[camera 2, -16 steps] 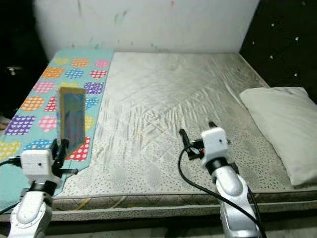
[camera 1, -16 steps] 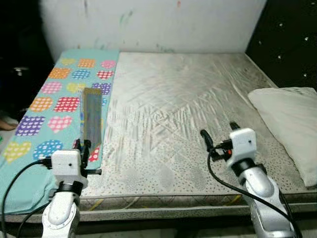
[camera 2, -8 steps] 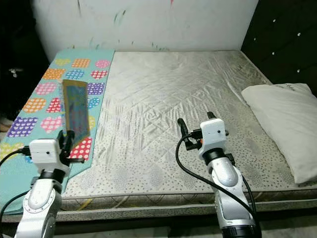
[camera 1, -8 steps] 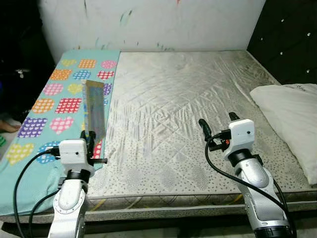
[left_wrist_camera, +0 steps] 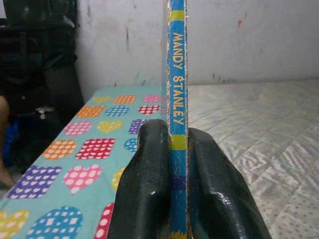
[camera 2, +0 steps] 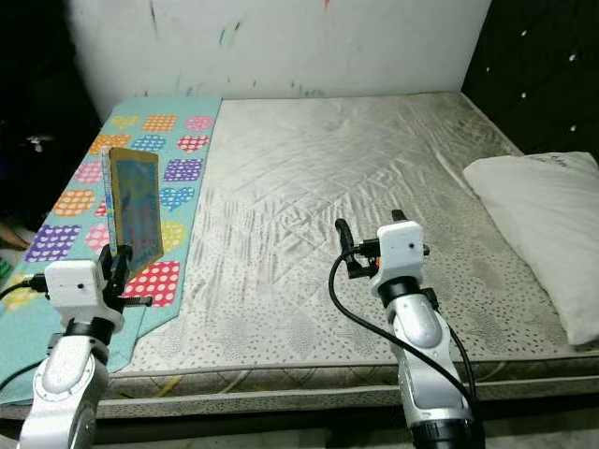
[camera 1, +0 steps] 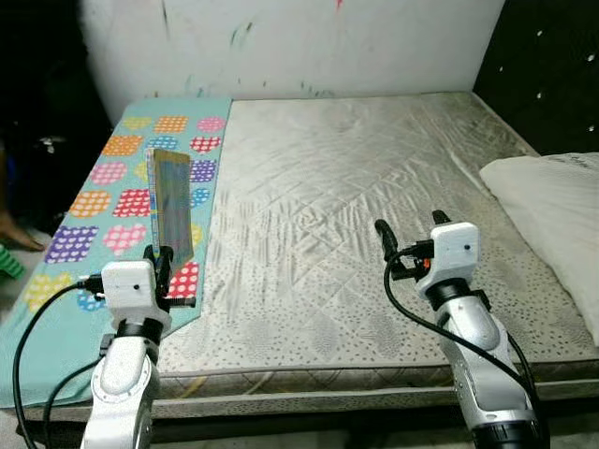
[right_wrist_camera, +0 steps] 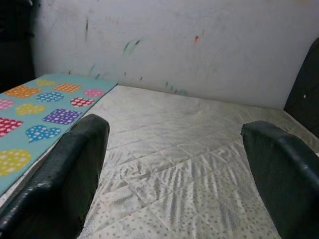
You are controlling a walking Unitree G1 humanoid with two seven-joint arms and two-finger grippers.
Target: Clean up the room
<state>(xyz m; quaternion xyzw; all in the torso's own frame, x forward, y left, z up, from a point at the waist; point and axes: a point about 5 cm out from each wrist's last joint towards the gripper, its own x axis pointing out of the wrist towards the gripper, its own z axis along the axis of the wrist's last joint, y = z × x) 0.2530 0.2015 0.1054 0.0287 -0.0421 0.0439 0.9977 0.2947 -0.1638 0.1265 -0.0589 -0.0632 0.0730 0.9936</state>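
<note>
Left gripper (camera 1: 161, 267) clamps a thin book (camera 1: 171, 204) by its lower edge, upright above the heart blanket (camera 1: 112, 178) at the mattress (camera 1: 356, 206) edge. Right gripper (camera 1: 410, 245) is spread and holding nothing, over the mattress near the pillow (camera 1: 562, 206). Looks like the carry step; next needs a drop-off spot, none visible.

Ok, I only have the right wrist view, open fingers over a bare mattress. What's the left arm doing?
Observer: The left gripper is shut on a thin book, held upright on its edge.
Operator: Over what?
Observer: Over the heart-patterned blanket along the mattress's left side.
Operator: Anything on my right?
Observer: A white pillow lies at the right edge, apart from the right gripper.
</note>
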